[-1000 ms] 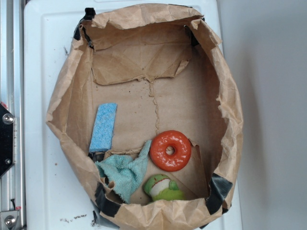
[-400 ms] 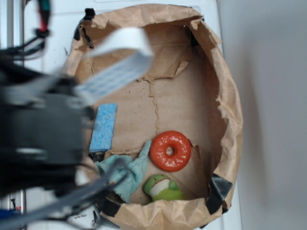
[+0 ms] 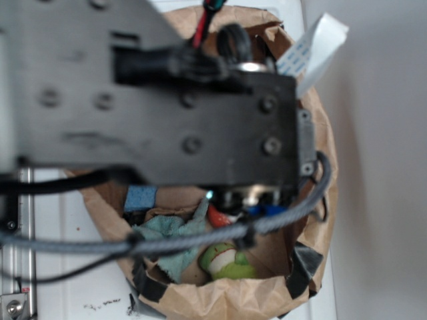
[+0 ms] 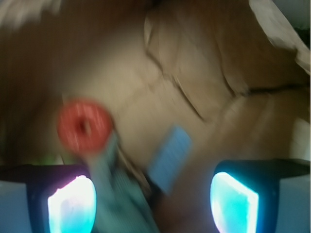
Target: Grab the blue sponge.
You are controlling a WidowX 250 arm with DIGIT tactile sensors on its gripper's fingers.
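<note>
- One blue sponge [image 4: 170, 158], one orange ring [image 4: 84, 126], one teal cloth [image 3: 172, 233], one green toy [image 3: 227, 261], one paper bag [image 3: 320, 173] holding all of them (bag rim is torn and taped black at the corners).
- One arm [image 3: 153, 100]: in the exterior view its black body fills the upper frame, hanging over the bag and hiding most of the bag floor; a white ribbon cable [image 3: 313, 47] sticks out at its upper right, grey cables loop under it.
- Gripper [image 4: 153, 204] points down into the bag; both fingers [image 4: 233, 201] show at the bottom corners of the wrist view, set wide apart, nothing held between them.
- Relative to the orange ring: the sponge lies flat on the bag floor, off to one side of it and apart from it, with the cloth between (wrist view is blurred).
- Sponge sits in the gap between the fingers in the wrist view, nearer the middle, not touched.
- Exterior view shows only a small end of the sponge, just under the arm's lower edge, above the cloth.
- Green toy is just below the ring, beside the cloth.
</note>
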